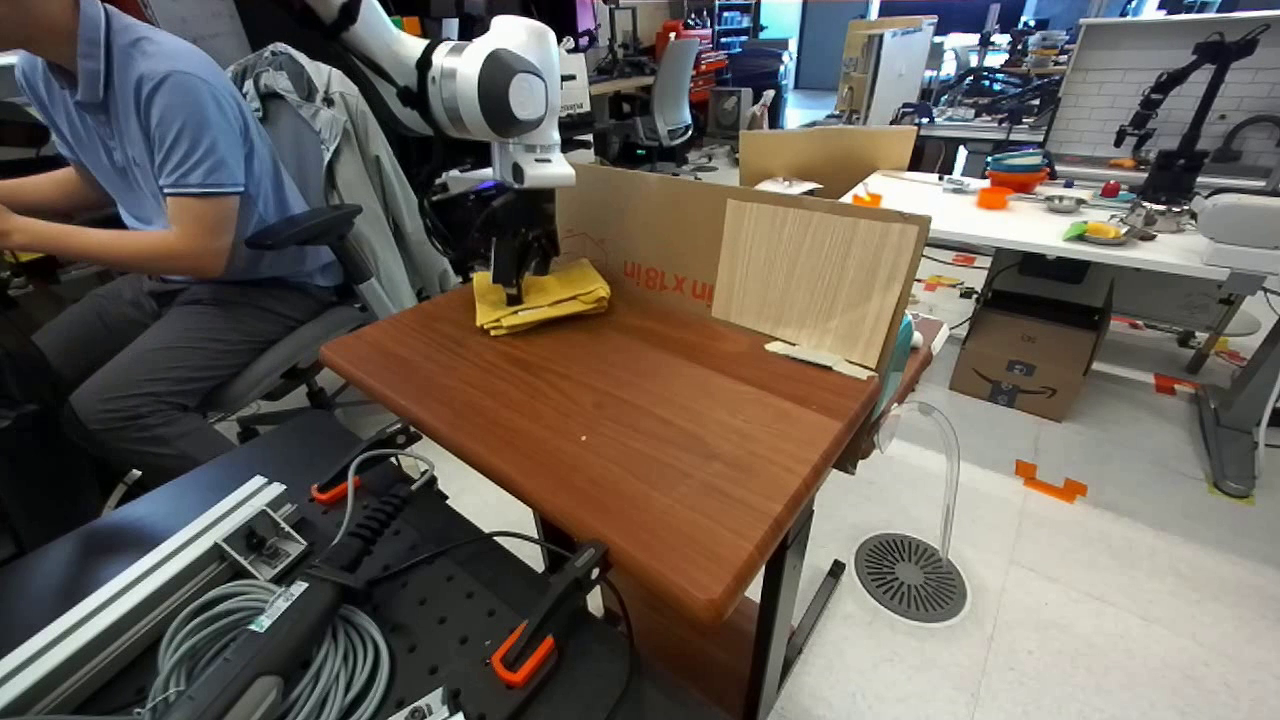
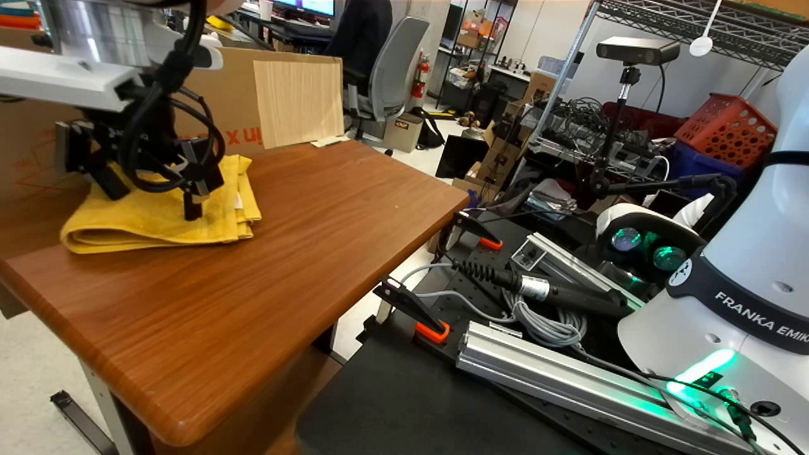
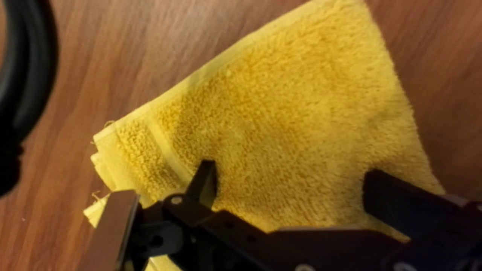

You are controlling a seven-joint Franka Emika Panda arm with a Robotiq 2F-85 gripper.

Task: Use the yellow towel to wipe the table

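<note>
The yellow towel [image 1: 575, 292] lies folded in layers on the reddish-brown table [image 1: 640, 430], at the end next to the cardboard. It also shows in an exterior view [image 2: 218, 218] and fills much of the wrist view [image 3: 297, 105]. My gripper [image 3: 290, 167] points down over the towel with its two fingers wide apart and nothing pinched between them. In both exterior views the gripper [image 1: 514, 288] [image 2: 155, 205] has its fingertips at the towel's top surface, touching it or very close. The towel's part under the gripper body is hidden in the wrist view.
An upright cardboard panel [image 1: 650, 240] lines the table's far edge, with a wood-grain sheet [image 1: 815, 280] on it. Orange-tipped clamps [image 1: 525, 655] hold the black base table near the front edge. A seated person [image 1: 170, 170] is close to the arm's side.
</note>
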